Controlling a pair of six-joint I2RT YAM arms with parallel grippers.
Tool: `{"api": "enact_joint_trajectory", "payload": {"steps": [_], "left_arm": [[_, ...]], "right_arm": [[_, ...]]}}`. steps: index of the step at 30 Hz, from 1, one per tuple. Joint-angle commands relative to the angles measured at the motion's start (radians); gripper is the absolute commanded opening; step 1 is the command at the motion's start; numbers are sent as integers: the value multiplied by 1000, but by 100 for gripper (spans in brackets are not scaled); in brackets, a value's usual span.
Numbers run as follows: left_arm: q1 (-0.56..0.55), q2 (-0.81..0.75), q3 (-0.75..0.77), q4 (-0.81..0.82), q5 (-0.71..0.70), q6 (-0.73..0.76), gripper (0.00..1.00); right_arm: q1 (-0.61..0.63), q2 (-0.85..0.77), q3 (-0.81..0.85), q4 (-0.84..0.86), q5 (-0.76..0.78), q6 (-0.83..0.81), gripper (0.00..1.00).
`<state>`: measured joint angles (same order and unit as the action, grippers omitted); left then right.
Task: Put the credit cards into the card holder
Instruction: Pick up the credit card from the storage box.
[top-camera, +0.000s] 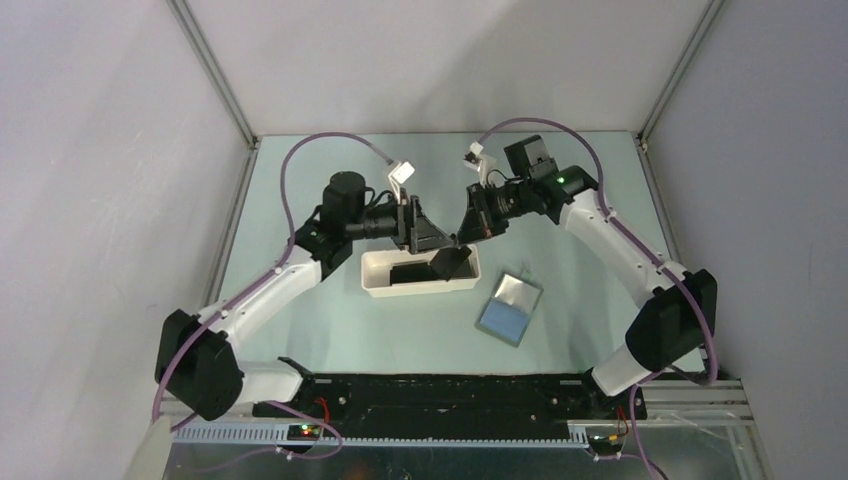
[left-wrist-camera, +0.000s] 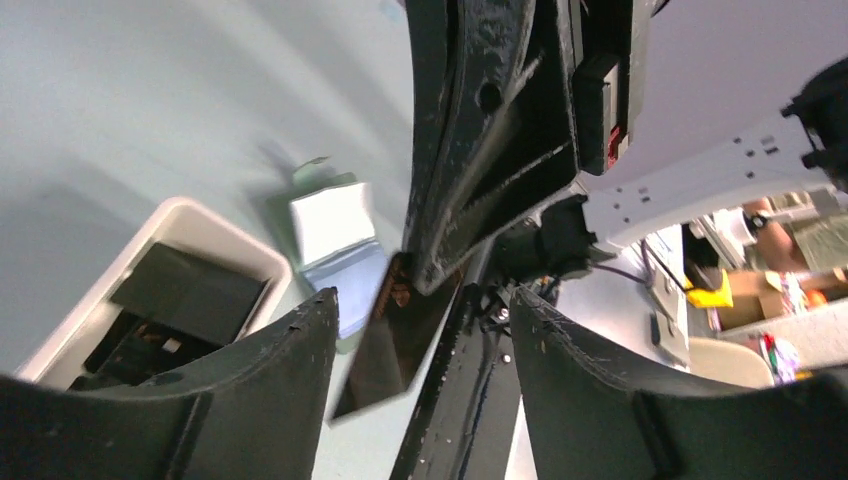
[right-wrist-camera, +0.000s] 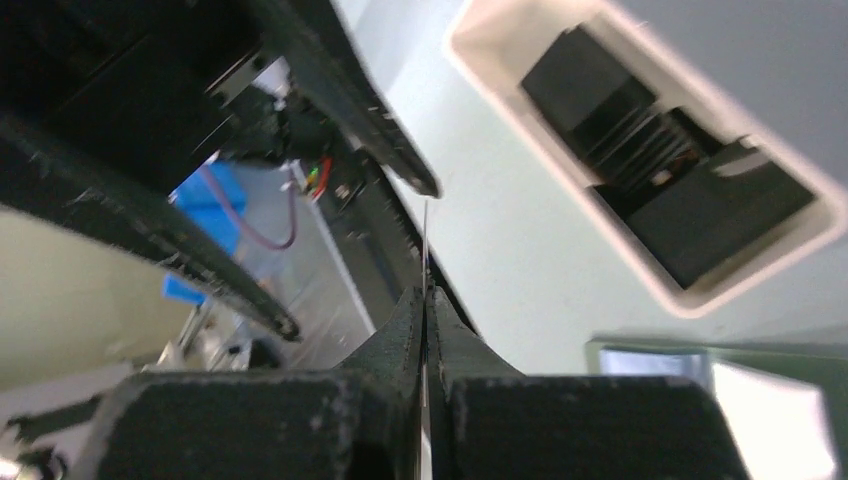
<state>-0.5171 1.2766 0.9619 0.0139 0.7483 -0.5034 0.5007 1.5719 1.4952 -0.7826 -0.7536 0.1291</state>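
My right gripper (top-camera: 468, 235) is shut on one dark credit card (top-camera: 451, 264) and holds it tilted above the right end of the white tray (top-camera: 372, 275). In the right wrist view the card (right-wrist-camera: 425, 240) is edge-on, sticking out past the closed fingertips (right-wrist-camera: 441, 322). My left gripper (top-camera: 425, 237) is open, facing the right one. In the left wrist view the card (left-wrist-camera: 395, 345) hangs between its spread fingers (left-wrist-camera: 300, 350), touching neither. More dark cards (top-camera: 410, 272) lie in the tray. The card holder (top-camera: 510, 307) lies open on the table, to the right of the tray.
The tray and its cards also show in the left wrist view (left-wrist-camera: 200, 215) and the right wrist view (right-wrist-camera: 480, 60). The holder shows in the left wrist view (left-wrist-camera: 335, 235) and at the lower right of the right wrist view (right-wrist-camera: 720, 400). Enclosure walls stand on three sides.
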Motion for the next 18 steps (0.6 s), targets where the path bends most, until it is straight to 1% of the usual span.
{"api": "enact_joint_trajectory", "payload": {"steps": [1,3,5,7,8,9,10,11,12,13,14,16,17,18], "left_arm": [[-29,42,58,41,146,48,67],[-43,61,69,41,188,44,65],[-57,75,74,40,233,32,60],[-70,89,72,40,269,21,50],[-74,95,69,40,279,18,47],[-81,102,66,40,296,12,39],[-85,106,62,40,314,7,35],[-89,111,60,39,321,1,21],[-91,113,55,39,324,-2,13],[-92,113,53,40,321,-7,3],[-92,110,47,40,295,-10,2],[-91,92,41,41,229,-25,0],[-91,75,39,43,201,-42,0],[-92,65,35,44,133,-53,0]], "right_arm": [[-29,-84,-36,-34,-240,-32,0],[-46,-97,-57,-13,-290,-17,0],[-58,-100,-63,-11,-315,-14,0],[-74,-96,-64,-9,-337,-12,0],[-78,-96,-65,-6,-354,-10,0],[-84,-94,-64,-4,-362,-3,0],[-87,-93,-64,4,-377,4,0],[-91,-93,-64,8,-381,8,0],[-92,-94,-64,18,-376,19,0],[-93,-95,-64,23,-374,23,0],[-95,-97,-64,30,-370,35,0],[-98,-105,-66,45,-333,63,13],[-101,-111,-75,55,-299,77,26],[-103,-133,-82,86,-278,109,35]]}}
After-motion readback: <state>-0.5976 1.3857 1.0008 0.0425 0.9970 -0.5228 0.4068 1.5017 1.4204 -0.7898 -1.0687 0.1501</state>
